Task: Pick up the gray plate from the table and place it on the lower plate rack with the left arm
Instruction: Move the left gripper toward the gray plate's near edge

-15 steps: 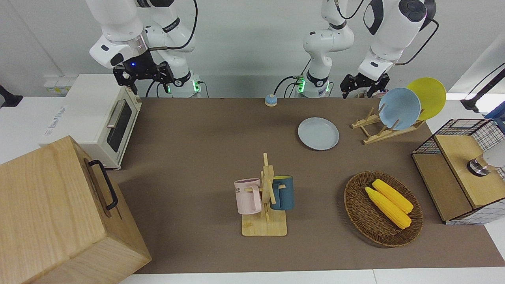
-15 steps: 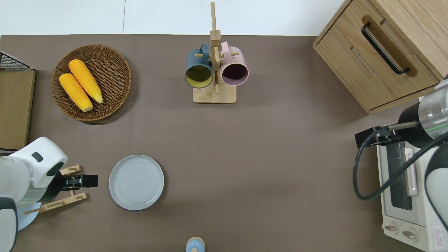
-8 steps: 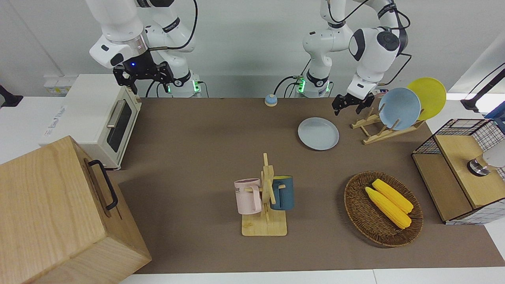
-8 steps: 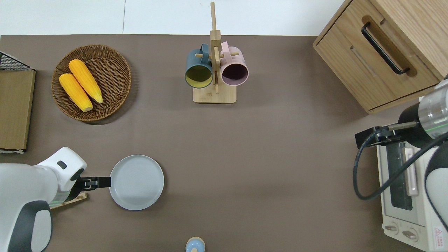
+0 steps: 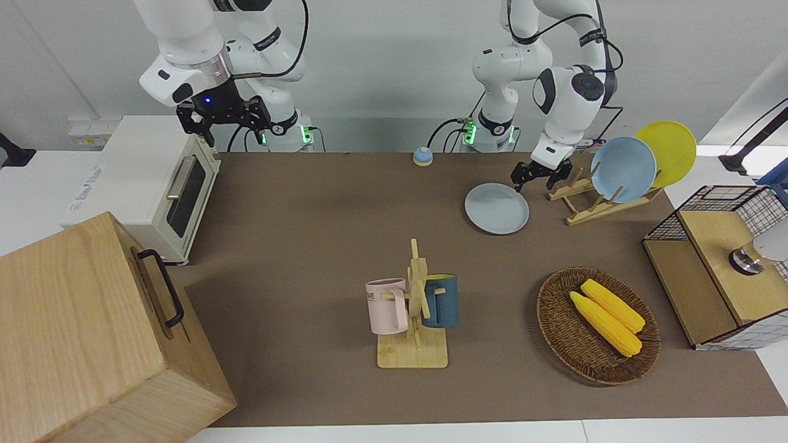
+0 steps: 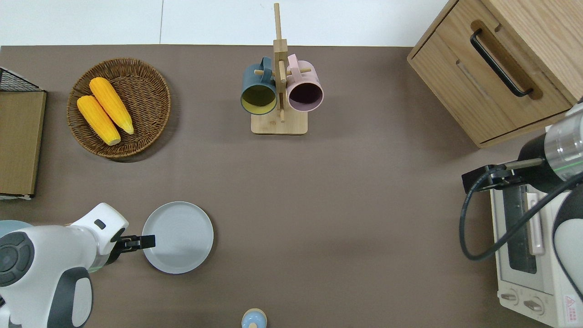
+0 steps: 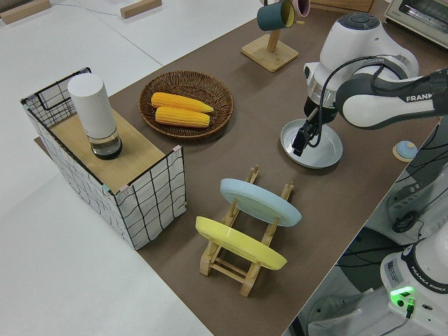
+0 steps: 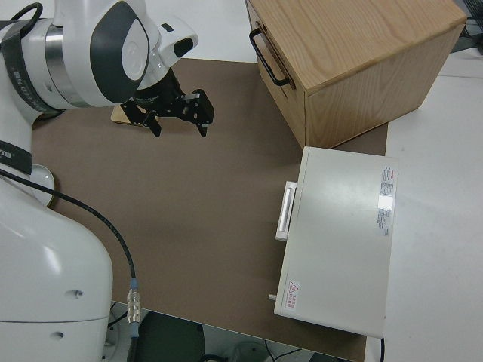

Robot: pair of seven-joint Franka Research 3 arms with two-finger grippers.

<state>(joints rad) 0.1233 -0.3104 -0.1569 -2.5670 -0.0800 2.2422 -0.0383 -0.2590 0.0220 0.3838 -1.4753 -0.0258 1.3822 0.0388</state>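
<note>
The gray plate lies flat on the brown mat; it also shows in the overhead view and the left side view. My left gripper is open and empty. It points down at the plate's rim on the side toward the rack, as the overhead view and the left side view show. The lower plate rack stands beside the plate toward the left arm's end. It holds a light blue plate and a yellow plate. My right gripper is parked and open.
A mug tree with two mugs stands mid-table. A wicker basket holds corn cobs. A wire crate sits at the left arm's end. A toaster oven and a wooden cabinet sit at the right arm's end. A small blue bell sits near the robots.
My left gripper has moved from over the rack to the gray plate's rim and come down lower. The plate and the right arm have not moved.
</note>
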